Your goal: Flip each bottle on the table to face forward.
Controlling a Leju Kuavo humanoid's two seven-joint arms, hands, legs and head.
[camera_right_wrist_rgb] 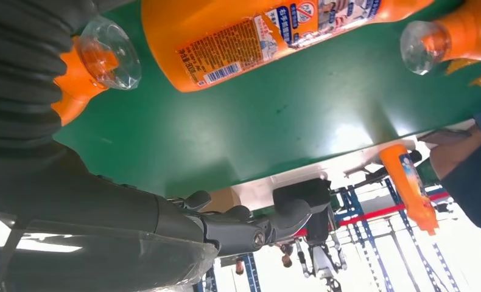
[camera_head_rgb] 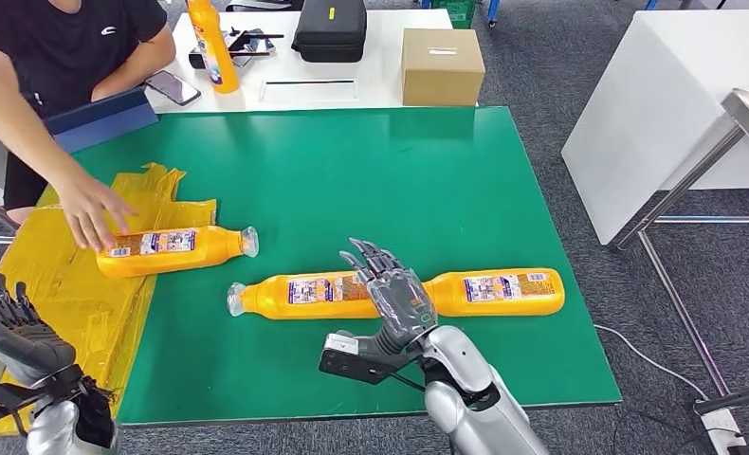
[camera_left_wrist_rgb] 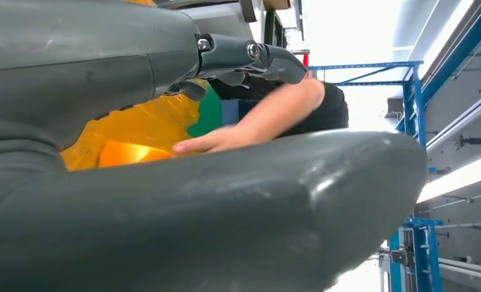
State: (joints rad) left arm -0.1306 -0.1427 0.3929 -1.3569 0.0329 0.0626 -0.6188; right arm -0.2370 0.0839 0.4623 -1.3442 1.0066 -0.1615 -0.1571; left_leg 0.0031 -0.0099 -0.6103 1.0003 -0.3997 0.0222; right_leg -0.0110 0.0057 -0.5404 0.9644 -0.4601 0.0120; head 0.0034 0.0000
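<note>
1. The left hand (camera_head_rgb: pixel 15 332) is at the near left corner, above the yellow plastic sheet (camera_head_rgb: pixel 67 275). Its fingers are spread apart and hold nothing.
2. The right hand (camera_head_rgb: pixel 394 289) is over the near middle of the green table (camera_head_rgb: pixel 399 180). Its fingers are spread and point away from the robot. It hangs over the spot where two bottles meet, and it does not touch them.
3. The right bottle (camera_head_rgb: pixel 499 292) lies flat with its long side going left to right. Its cap end is hidden under the right hand, and its flat bottom points right.
4. The middle bottle (camera_head_rgb: pixel 300 295) lies flat in the same line. Its clear cap points left.
5. The left bottle (camera_head_rgb: pixel 167 250) lies flat a bit farther away, half on the yellow sheet. Its clear cap points right.
6. A person's hand (camera_head_rgb: pixel 91 210) rests on the bottom end of the left bottle.
7. On the far white table (camera_head_rgb: pixel 371 85), an orange bottle (camera_head_rgb: pixel 212 43) stands upright, with a cardboard box (camera_head_rgb: pixel 441 64) to its right.
</note>
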